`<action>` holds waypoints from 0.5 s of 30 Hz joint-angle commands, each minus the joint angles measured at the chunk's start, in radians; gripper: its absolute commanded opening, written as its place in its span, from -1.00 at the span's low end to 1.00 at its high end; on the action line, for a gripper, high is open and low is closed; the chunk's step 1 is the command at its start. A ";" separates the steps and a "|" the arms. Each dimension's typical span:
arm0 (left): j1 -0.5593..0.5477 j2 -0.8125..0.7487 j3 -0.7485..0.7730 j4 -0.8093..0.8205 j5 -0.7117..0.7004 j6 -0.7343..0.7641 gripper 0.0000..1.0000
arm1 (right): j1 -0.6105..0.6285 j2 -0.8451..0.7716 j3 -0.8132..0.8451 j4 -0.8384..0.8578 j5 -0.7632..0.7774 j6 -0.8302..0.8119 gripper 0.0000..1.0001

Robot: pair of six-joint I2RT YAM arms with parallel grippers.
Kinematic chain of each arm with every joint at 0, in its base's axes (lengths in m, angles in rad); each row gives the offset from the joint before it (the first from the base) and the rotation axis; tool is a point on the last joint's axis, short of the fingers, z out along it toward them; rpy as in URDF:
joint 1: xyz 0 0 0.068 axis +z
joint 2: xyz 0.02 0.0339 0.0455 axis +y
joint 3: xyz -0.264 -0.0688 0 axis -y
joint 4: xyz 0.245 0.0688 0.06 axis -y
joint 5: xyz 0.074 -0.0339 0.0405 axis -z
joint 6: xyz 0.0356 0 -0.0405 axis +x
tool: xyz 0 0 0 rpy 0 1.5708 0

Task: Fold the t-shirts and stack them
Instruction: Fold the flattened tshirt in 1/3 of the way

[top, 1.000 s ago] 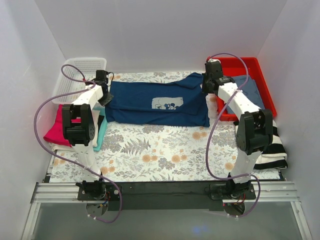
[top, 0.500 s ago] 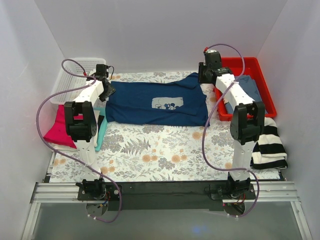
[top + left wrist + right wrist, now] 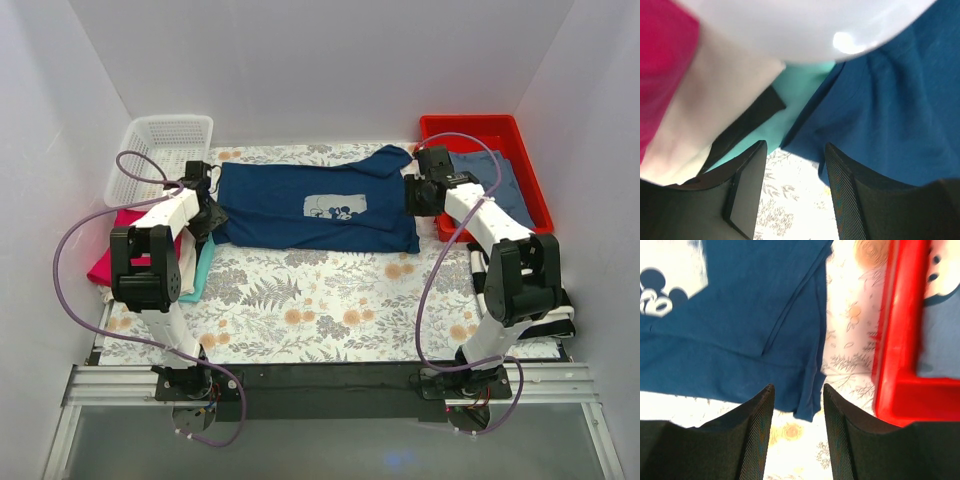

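A large navy t-shirt (image 3: 315,205) with a pale-blue mouse print lies spread flat across the middle of the floral table. My left gripper (image 3: 205,215) hovers open at its near-left corner. In the left wrist view the open left gripper (image 3: 792,195) frames bare tablecloth, with the navy t-shirt (image 3: 890,115) just beyond the right finger. My right gripper (image 3: 420,195) is open at the near-right corner. The right wrist view has the navy hem corner (image 3: 807,410) just ahead of the open right gripper (image 3: 797,435). Red-pink (image 3: 110,255), cream and teal (image 3: 205,262) t-shirts lie piled at the left.
A red tray (image 3: 490,130) at the back right holds a blue garment (image 3: 495,175). A white basket (image 3: 165,140) stands at the back left. A black-and-white striped garment (image 3: 545,300) lies behind the right arm. White walls close in three sides.
Both arms left the shirt's far corners and swung nearer to its near corners. Both grippers went from shut to open.
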 commanded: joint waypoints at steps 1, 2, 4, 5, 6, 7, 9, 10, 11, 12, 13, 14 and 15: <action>0.003 -0.066 -0.030 0.016 0.049 0.008 -0.03 | 0.011 -0.036 -0.021 0.004 -0.047 0.008 0.01; 0.003 -0.066 -0.030 0.019 0.066 0.002 -0.03 | 0.013 -0.030 -0.024 0.004 -0.053 0.008 0.00; 0.003 -0.056 -0.025 0.027 0.091 -0.004 -0.03 | 0.020 -0.021 -0.029 0.004 -0.087 0.008 0.00; 0.003 -0.053 -0.022 0.028 0.116 -0.013 -0.04 | 0.028 -0.013 -0.035 0.004 -0.091 0.011 -0.01; 0.003 -0.053 -0.022 0.030 0.124 -0.018 -0.04 | 0.033 -0.009 -0.037 0.004 -0.099 0.011 -0.02; 0.002 -0.056 -0.022 0.031 0.130 -0.019 -0.04 | 0.037 -0.003 -0.035 0.004 -0.116 0.014 -0.03; 0.002 -0.059 -0.025 0.028 0.126 -0.025 -0.05 | 0.049 0.011 -0.038 0.011 -0.128 0.017 -0.03; 0.002 -0.056 -0.027 0.024 0.120 -0.024 -0.06 | 0.051 0.017 -0.040 0.014 -0.130 0.017 -0.03; 0.002 -0.055 -0.034 0.021 0.112 -0.025 -0.06 | 0.054 0.025 -0.041 0.026 -0.157 0.020 -0.04; 0.002 -0.053 -0.037 0.007 0.092 -0.028 -0.07 | 0.057 0.030 -0.049 0.036 -0.162 0.021 -0.04; 0.000 -0.050 -0.040 -0.002 0.080 -0.031 -0.08 | 0.057 0.034 -0.049 0.042 -0.182 0.021 -0.05; 0.000 -0.049 -0.048 -0.007 0.065 -0.038 -0.09 | 0.059 0.045 -0.049 0.048 -0.191 0.025 -0.05; -0.001 -0.049 -0.054 -0.015 0.055 -0.038 -0.10 | 0.059 0.051 -0.049 0.056 -0.200 0.025 -0.06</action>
